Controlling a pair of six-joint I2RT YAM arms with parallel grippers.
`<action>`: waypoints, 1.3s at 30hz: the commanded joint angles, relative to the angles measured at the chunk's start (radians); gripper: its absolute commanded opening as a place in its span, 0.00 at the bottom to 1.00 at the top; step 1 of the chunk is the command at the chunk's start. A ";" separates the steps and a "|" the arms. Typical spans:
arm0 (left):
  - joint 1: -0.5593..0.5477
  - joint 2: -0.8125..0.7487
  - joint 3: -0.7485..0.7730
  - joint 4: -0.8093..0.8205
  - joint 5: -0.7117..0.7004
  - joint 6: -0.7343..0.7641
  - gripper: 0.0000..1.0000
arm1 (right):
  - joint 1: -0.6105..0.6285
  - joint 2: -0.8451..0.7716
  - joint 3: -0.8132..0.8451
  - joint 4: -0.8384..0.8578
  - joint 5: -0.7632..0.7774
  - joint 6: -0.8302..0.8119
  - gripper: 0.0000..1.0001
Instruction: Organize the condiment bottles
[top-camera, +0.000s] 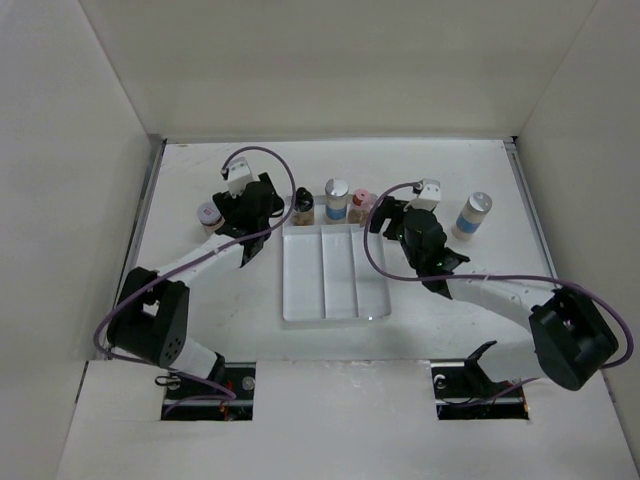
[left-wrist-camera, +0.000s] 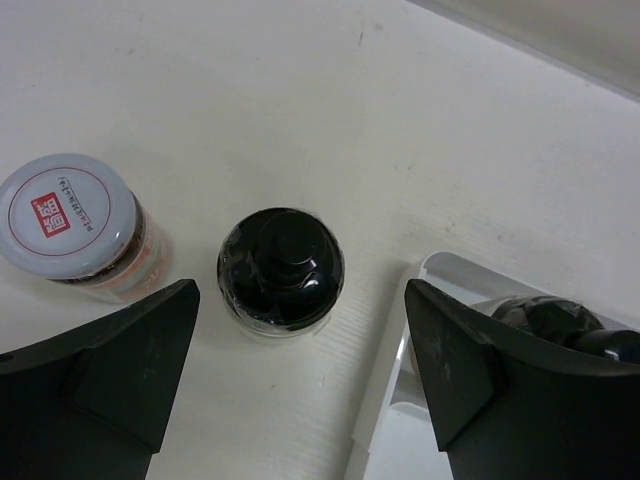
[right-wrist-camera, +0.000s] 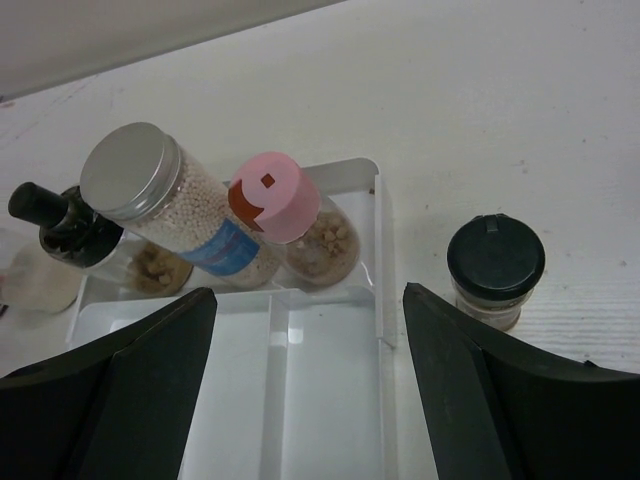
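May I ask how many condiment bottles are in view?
7. In the tray's far compartment: black-topped bottle, silver-capped bottle, pink-capped bottle. Under the left hand: black-capped bottle; beside it, white-lidded jar. Right of the tray: second black-capped bottle; farther right, second silver-capped bottle. Others may be hidden.

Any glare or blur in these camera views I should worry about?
Top external: even, soft light, faint shadows. Left wrist: bright glints on the black-capped bottle, otherwise sharp. Right wrist: mild sheen on the silver-capped bottle; white tray low in contrast.
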 joint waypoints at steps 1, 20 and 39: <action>0.020 0.034 0.039 -0.004 -0.023 0.027 0.83 | 0.007 -0.059 -0.015 0.077 0.021 -0.012 0.83; -0.027 -0.067 0.021 0.028 -0.089 0.076 0.42 | 0.009 -0.043 -0.021 0.084 0.021 -0.013 0.85; -0.468 -0.249 -0.165 0.080 -0.134 0.037 0.41 | -0.014 -0.081 -0.053 0.111 0.023 -0.007 0.88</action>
